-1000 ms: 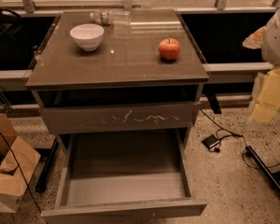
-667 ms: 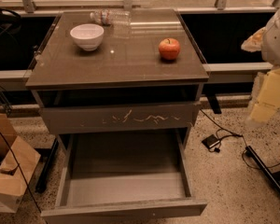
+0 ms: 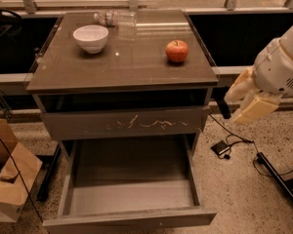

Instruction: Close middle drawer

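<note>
The middle drawer (image 3: 129, 219) stands pulled far out at the bottom of the grey-brown cabinet (image 3: 127, 65). Its plain flat front is near the lower edge of the camera view and its deep grey box (image 3: 132, 177) is empty. Above it is the drawer front with pale scratch marks (image 3: 127, 123), pushed further in. My gripper (image 3: 244, 100), cream-coloured on a white arm, hangs in the air to the right of the cabinet at the height of the scratched front. It is apart from the cabinet and holds nothing that I can see.
On the cabinet top sit a white bowl (image 3: 91, 37), a red apple (image 3: 177, 50) and a clear plastic bottle (image 3: 115, 17) lying down. A cardboard box (image 3: 10, 179) stands at the left. Cables and a small black device (image 3: 221, 148) lie on the floor at the right, beside a black stand leg (image 3: 278, 177).
My gripper and arm have moved down and turned. The drawers and the things on top have not moved.
</note>
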### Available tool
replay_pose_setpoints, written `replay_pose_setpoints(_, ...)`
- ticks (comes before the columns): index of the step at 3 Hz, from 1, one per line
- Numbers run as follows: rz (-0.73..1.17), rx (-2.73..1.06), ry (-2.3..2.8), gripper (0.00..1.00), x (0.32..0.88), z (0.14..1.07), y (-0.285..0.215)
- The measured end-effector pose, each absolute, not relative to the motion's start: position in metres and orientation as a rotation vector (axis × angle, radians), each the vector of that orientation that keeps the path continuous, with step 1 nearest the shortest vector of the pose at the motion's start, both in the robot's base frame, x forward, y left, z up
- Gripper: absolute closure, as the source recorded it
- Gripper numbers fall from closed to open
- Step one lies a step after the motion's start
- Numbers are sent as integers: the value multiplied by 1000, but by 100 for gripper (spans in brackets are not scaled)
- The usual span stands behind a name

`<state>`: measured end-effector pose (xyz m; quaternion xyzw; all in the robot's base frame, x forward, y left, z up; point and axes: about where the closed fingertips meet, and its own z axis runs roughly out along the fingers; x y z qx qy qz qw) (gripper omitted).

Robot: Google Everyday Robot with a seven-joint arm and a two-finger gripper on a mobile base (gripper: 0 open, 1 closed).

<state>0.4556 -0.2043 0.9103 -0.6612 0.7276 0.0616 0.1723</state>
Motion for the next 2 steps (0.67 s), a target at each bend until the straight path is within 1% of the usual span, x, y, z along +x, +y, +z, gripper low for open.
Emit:
replay_pose_setpoints(1, 396, -1937, 1958, 77, 444, 854, -198)
replay_pose_setpoints(2, 559, -1934, 1980, 100, 421, 776, -189)
